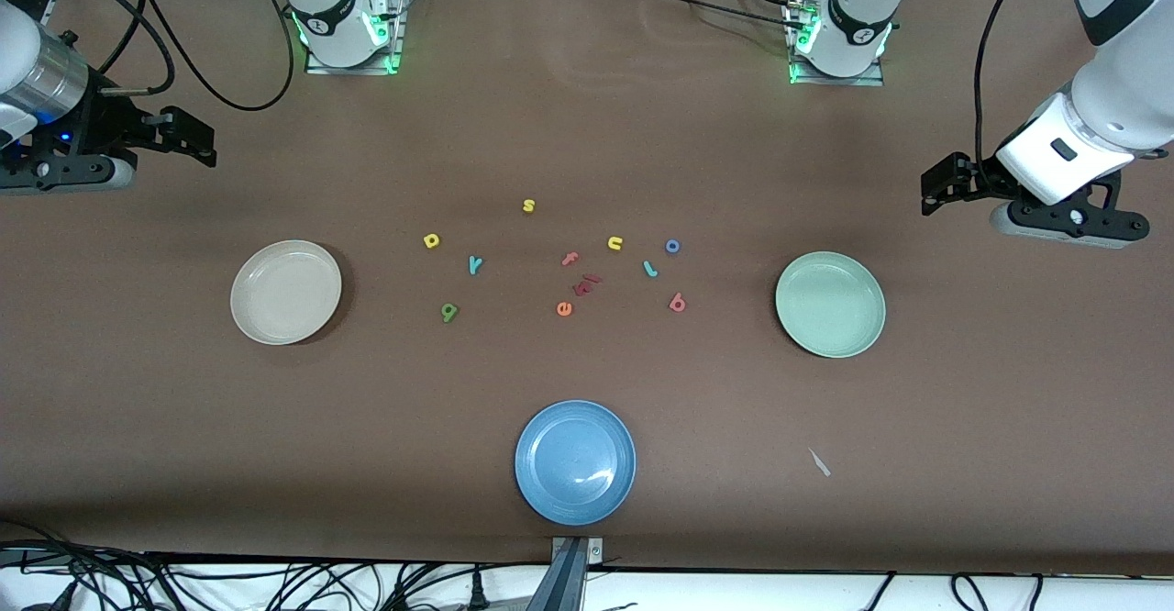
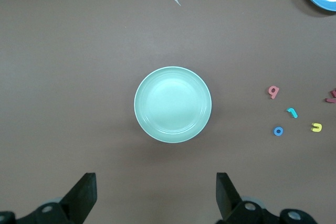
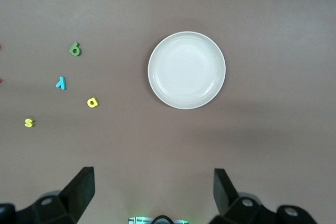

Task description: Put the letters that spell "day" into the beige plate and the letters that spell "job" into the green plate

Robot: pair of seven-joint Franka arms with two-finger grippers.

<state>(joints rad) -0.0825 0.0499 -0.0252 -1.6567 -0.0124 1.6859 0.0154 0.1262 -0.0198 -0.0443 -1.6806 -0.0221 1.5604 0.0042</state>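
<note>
The beige plate [image 1: 285, 292] [image 3: 186, 70] lies empty toward the right arm's end, the green plate [image 1: 830, 304] [image 2: 172, 104] empty toward the left arm's end. Between them lie the yellow looped letter [image 1: 431, 241], teal "y" [image 1: 474, 264] and dark green letter [image 1: 448, 312], then the blue "o" [image 1: 672, 246], teal "j" [image 1: 649, 269] and red-pink "b" [image 1: 677, 302]. My left gripper [image 1: 946, 185] [image 2: 156, 195] hangs open and empty over bare table by the green plate. Open and empty too, my right gripper [image 1: 188, 134] [image 3: 153, 192] hangs over bare table by the beige plate.
A blue plate [image 1: 575, 461] sits near the table's front edge. A yellow "s" [image 1: 528, 205], yellow "u" [image 1: 614, 243], pink "f" [image 1: 570, 259], orange "e" [image 1: 564, 308] and a reddish piece [image 1: 587, 284] lie among the letters. A pale scrap [image 1: 819, 462] lies nearer the front camera than the green plate.
</note>
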